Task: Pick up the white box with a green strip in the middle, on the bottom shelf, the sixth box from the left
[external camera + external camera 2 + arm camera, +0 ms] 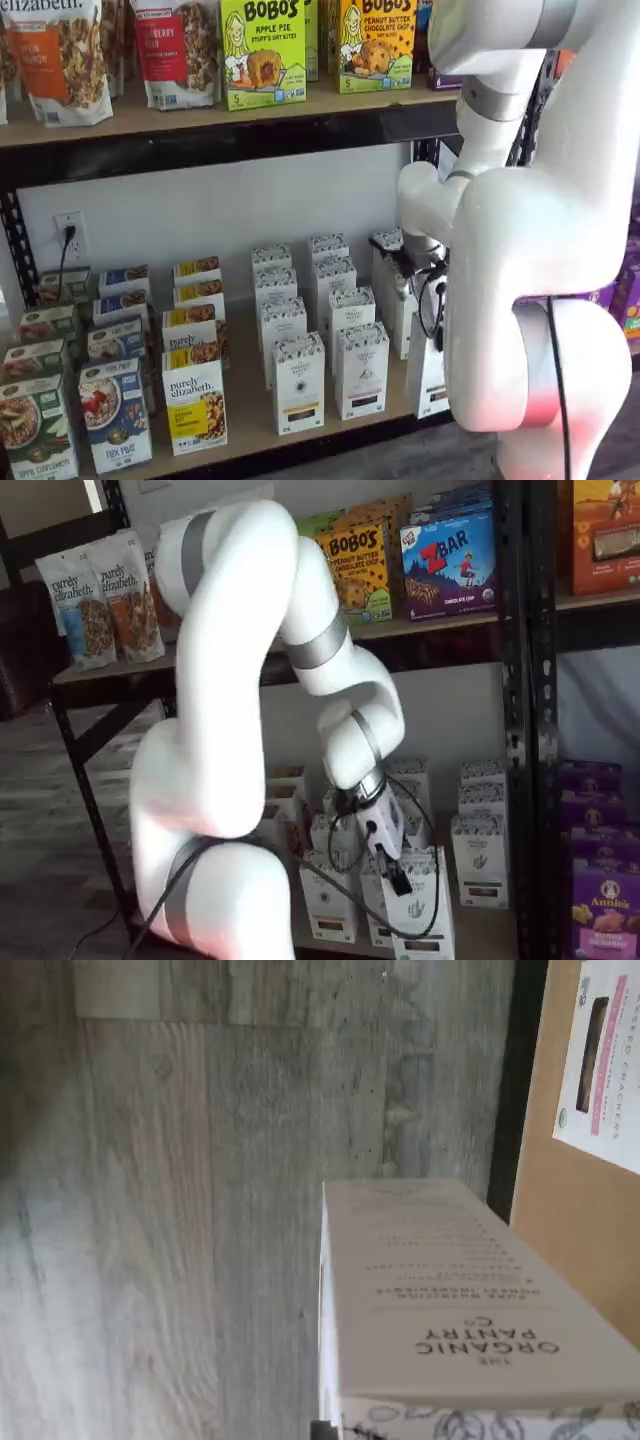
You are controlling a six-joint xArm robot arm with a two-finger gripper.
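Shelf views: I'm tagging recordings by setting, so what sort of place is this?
Probably a mock grocery aisle or a shop-like lab. Black metal shelving with a bottom shelf carries packaged food in rows: Bobo's oat bites, granola bags and white cartons, with a wood-look floor.

Glossy white arm (230, 680), grey joint bands

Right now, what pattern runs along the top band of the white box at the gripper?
A black-on-white speckled print, clearest in a shelf view on the white box.

white box (428, 375) mostly behind the arm (520, 260), its strip hidden
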